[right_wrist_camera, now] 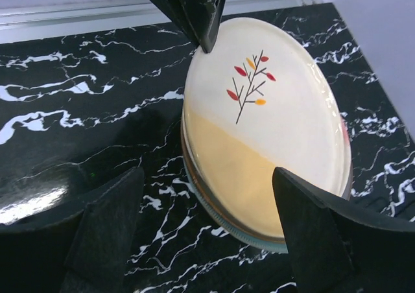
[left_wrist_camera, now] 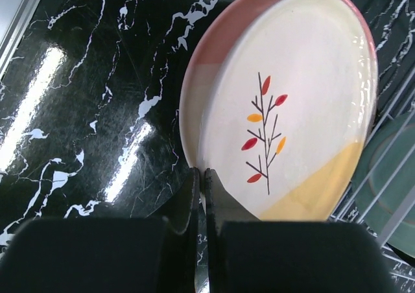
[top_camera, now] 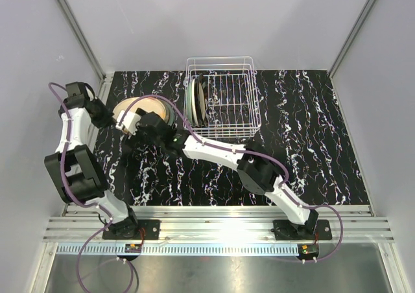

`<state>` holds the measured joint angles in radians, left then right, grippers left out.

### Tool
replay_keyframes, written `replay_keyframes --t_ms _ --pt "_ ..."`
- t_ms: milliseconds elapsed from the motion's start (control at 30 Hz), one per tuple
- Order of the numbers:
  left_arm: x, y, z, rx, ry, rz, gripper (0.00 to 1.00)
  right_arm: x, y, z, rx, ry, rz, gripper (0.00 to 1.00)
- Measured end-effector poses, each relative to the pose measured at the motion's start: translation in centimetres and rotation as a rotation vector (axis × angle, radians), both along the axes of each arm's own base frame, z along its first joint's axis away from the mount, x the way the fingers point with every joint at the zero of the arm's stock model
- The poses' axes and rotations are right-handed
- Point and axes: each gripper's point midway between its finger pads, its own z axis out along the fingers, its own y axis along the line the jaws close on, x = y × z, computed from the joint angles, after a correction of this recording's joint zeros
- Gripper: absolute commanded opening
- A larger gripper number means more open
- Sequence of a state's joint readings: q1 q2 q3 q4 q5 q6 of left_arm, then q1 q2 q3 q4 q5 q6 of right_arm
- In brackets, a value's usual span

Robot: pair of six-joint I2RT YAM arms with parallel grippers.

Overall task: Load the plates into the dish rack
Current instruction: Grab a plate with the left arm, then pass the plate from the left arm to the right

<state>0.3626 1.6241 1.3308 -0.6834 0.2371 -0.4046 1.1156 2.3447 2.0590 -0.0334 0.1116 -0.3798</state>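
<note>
A stack of plates (top_camera: 150, 105) lies flat on the table left of the dish rack (top_camera: 224, 98). The top plate (right_wrist_camera: 272, 124) is cream and yellow with a leaf sprig (left_wrist_camera: 285, 105); brown and pale green rims show under it. My left gripper (left_wrist_camera: 202, 174) is shut, its tips against the top plate's rim, and it holds that plate tilted up. My right gripper (right_wrist_camera: 214, 231) is open wide at the opposite side of the stack. One of its fingers (right_wrist_camera: 318, 234) is over the stack's edge and the other is over the table. Upright plates (top_camera: 196, 102) stand in the rack's left end.
White rack wires (left_wrist_camera: 389, 196) with a green plate (left_wrist_camera: 397, 170) behind them stand close to the right of the stack. The table's left edge with a metal rail (left_wrist_camera: 16, 21) runs near the left arm. Both arms crowd the back left of the table.
</note>
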Motion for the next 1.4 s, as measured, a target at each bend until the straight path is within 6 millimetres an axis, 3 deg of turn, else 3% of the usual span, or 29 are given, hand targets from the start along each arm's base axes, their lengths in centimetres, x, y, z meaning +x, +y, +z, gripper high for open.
replay_keyframes --t_ms 200,400,533,567,767,833,867,933,1000,1033,1100,1200,1300,1400 --pt "-0.1 -0.5 1.7 -0.012 -0.048 0.0 0.0 1.4 0.8 -0.3 -0.025 -0.082 -0.012 0.84" --pt "-0.1 -0.9 2.9 -0.024 -0.079 -0.006 0.0 2.2 1.7 -2.7 -0.069 -0.109 -0.008 0.82" --pt "-0.1 -1.1 3.1 -0.031 -0.086 -0.006 0.0 3.1 1.7 -3.9 -0.096 -0.144 -0.035 0.65" --pt "-0.2 -1.1 3.1 -0.032 -0.086 -0.005 0.0 3.5 1.6 -4.0 -0.106 -0.163 -0.051 0.57" --pt "0.0 -1.2 3.3 -0.041 -0.101 -0.005 0.0 4.9 1.3 -3.3 -0.146 -0.313 -0.112 0.35" --pt "0.2 -1.2 3.5 -0.041 -0.116 -0.004 0.01 4.9 1.3 -2.7 -0.162 -0.366 -0.128 0.23" --pt "0.4 -1.2 3.7 -0.043 -0.126 -0.003 0.05 4.9 1.3 -2.5 -0.178 -0.399 -0.13 0.19" --pt "0.7 -1.4 4.6 -0.044 -0.16 -0.01 0.22 4.9 1.3 -1.9 -0.201 -0.455 -0.136 0.06" --pt "0.8 -1.6 5.5 -0.048 -0.191 -0.021 0.27 4.9 1.4 -1.2 -0.198 -0.49 -0.147 0.01" --pt "0.7 -1.8 5.7 -0.049 -0.194 -0.024 0.35 4.8 1.5 -0.9 -0.183 -0.492 -0.152 0.0" --pt "0.5 -1.9 5.8 -0.052 -0.19 -0.03 0.39 4.7 1.6 -0.9 -0.176 -0.493 -0.154 0.0" --pt "0.2 -2.1 5.6 -0.054 -0.179 -0.034 0.6 4.6 1.7 -1.1 -0.173 -0.496 -0.155 0.0" --pt "0.0 -2.1 5.6 -0.055 -0.17 -0.036 0.96 4.6 1.7 -1.0 -0.162 -0.5 -0.164 0.0" --pt "0.0 -2.0 5.9 -0.063 -0.167 -0.023 0.99 4.6 1.6 -1.0 -0.154 -0.504 -0.174 0.0"
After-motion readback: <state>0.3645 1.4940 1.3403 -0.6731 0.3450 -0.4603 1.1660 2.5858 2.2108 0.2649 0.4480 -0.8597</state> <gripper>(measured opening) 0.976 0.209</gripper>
